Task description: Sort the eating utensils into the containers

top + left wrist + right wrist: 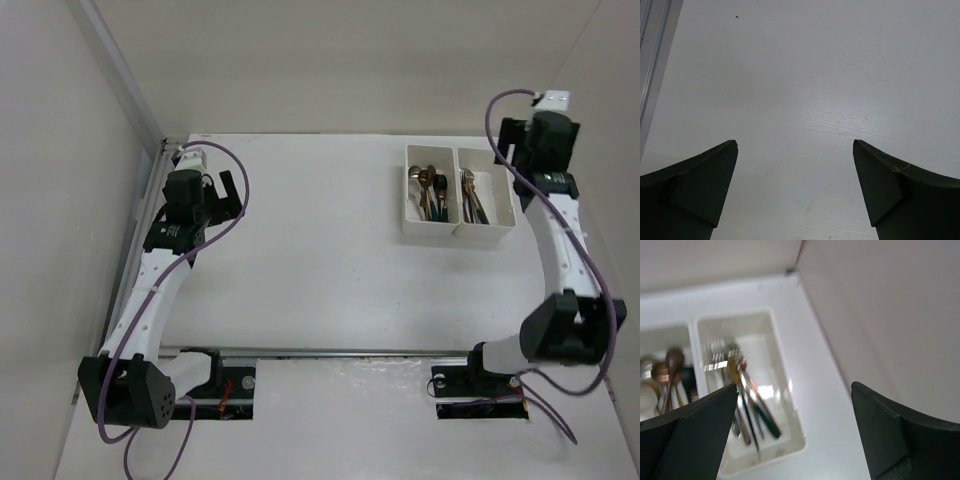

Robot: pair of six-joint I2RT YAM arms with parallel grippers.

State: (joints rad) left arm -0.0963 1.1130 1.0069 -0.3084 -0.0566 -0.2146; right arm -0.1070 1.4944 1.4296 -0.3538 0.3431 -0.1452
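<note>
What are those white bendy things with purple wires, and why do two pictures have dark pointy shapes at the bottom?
Those are two robot arms bolted to a table. The big picture looks down from above. The other two come from cameras on each wrist, so the dark shapes are the arm's own fingers. The left gripper is open above bare table and holds nothing. The right gripper is open too, empty, above two joined white bins. Spoons lie in one bin, forks in the other.
</note>
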